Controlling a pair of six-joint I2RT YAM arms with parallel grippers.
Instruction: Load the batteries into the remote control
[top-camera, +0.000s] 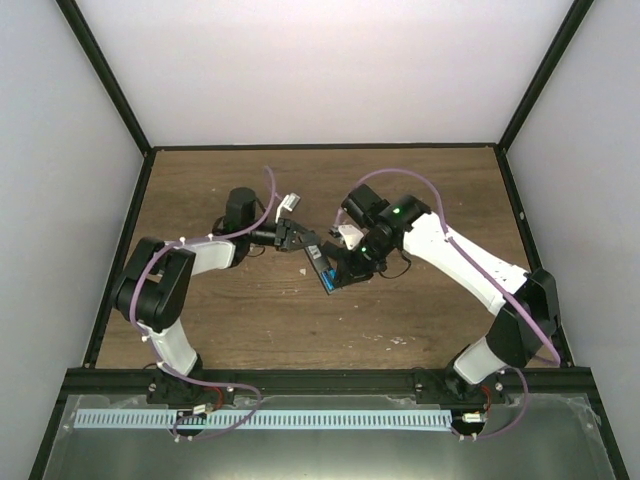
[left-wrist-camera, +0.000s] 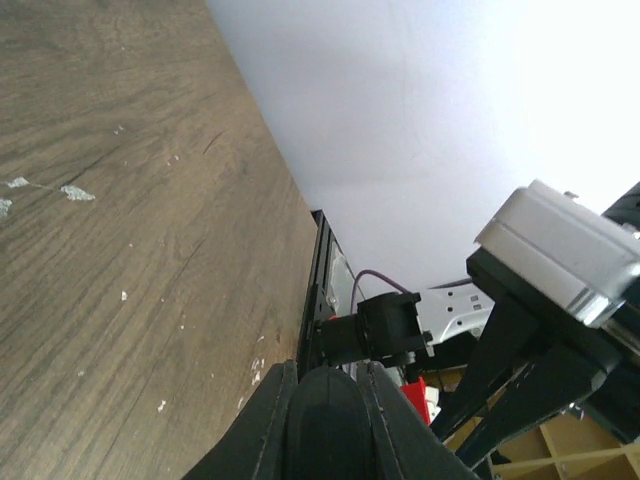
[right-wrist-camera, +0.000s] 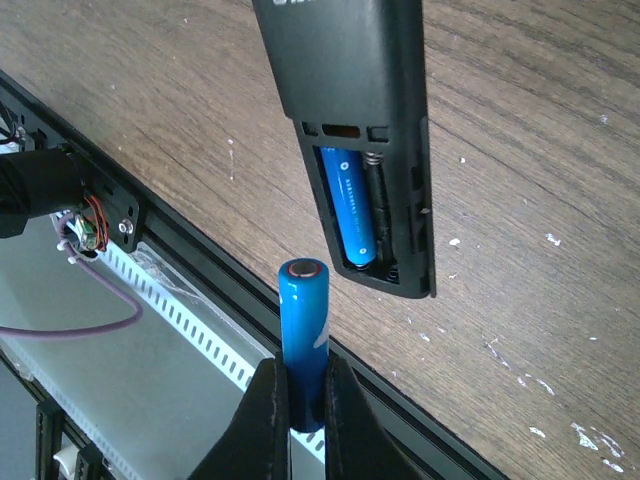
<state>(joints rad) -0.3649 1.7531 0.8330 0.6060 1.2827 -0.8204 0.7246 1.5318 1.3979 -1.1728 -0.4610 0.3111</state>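
The remote control (right-wrist-camera: 350, 90) is a black bar held in the air, its open battery bay facing my right wrist camera. One blue battery (right-wrist-camera: 350, 205) lies in the bay's left slot. The right slot (right-wrist-camera: 388, 205) is empty, with a spring at its top. My left gripper (top-camera: 292, 238) is shut on the remote's other end (left-wrist-camera: 325, 420). My right gripper (right-wrist-camera: 300, 375) is shut on the second blue battery (right-wrist-camera: 305, 320), holding it upright just below the bay's lower end, apart from it. In the top view the remote (top-camera: 322, 262) hangs between both grippers, the right one (top-camera: 343, 268) close beside it.
The brown wooden table (top-camera: 250, 320) carries small white flecks (right-wrist-camera: 555, 240). A black frame rail (right-wrist-camera: 200, 270) and a white slotted strip (top-camera: 260, 420) run along the near edge. The right arm's white wrist block (left-wrist-camera: 560, 250) is close to my left gripper.
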